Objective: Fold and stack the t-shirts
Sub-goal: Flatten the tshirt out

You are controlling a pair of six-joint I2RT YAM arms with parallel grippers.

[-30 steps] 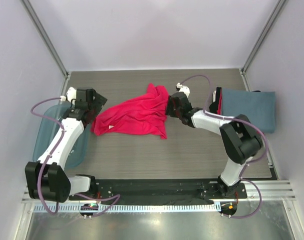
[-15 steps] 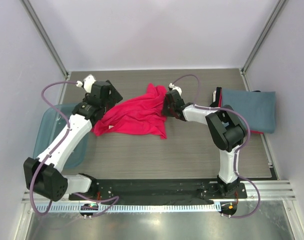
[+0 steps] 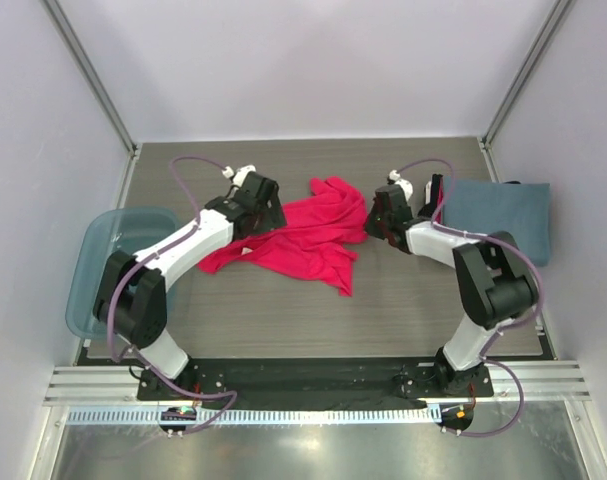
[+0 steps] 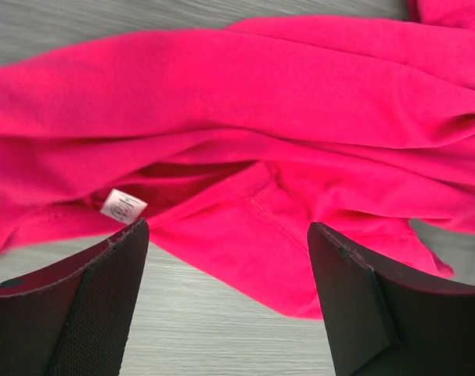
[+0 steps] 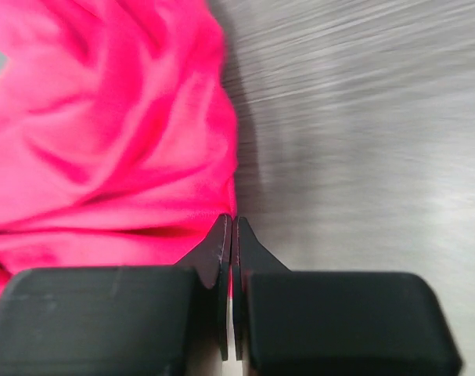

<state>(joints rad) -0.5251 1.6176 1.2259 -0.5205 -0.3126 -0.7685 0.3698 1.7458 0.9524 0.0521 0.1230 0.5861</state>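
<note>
Broadly, the grey bench (image 3: 413,300) carries a crumpled pink-red t-shirt (image 3: 303,240) across its middle. A translucent blue bin (image 3: 83,290) sits at the bench's left edge, and a folded blue-grey t-shirt (image 3: 498,215) lies at the far right. The left fingers (image 4: 104,305) hover spread wide just above the pink-red cloth. The right fingers (image 5: 214,258) are pinched tight on its right edge.

right pincer (image 5: 232,229) tips pressed together on edge of pink-red t-shirt (image 5: 104,141); bare grey table (image 5: 362,133) at right
</note>
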